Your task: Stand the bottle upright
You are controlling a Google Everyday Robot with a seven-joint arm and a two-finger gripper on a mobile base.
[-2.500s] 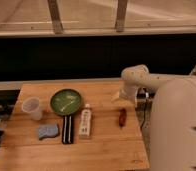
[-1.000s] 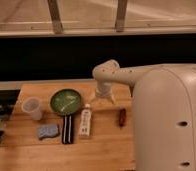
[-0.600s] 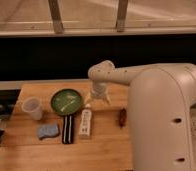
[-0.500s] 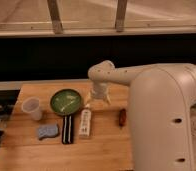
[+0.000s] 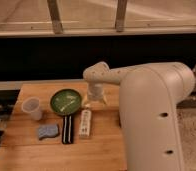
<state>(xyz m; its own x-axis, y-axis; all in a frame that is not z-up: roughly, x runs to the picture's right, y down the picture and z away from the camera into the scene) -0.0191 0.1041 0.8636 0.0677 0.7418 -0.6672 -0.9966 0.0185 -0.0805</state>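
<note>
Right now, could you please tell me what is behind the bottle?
The end effector hangs just behind the lying bottle, at its far end, beside the green plate. The arm covers the table further right.

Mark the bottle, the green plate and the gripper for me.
bottle (image 5: pixel 85 124): camera view, middle of its label.
green plate (image 5: pixel 54 102): camera view, left rim.
gripper (image 5: pixel 90 103): camera view, between its fingertips, over the bottle's far end, right of the green plate.

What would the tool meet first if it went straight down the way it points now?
Most likely the bottle: the open tool hangs pointing down over its far end, beside the green plate. Depth is unclear; it might touch the table just behind it instead.
</note>
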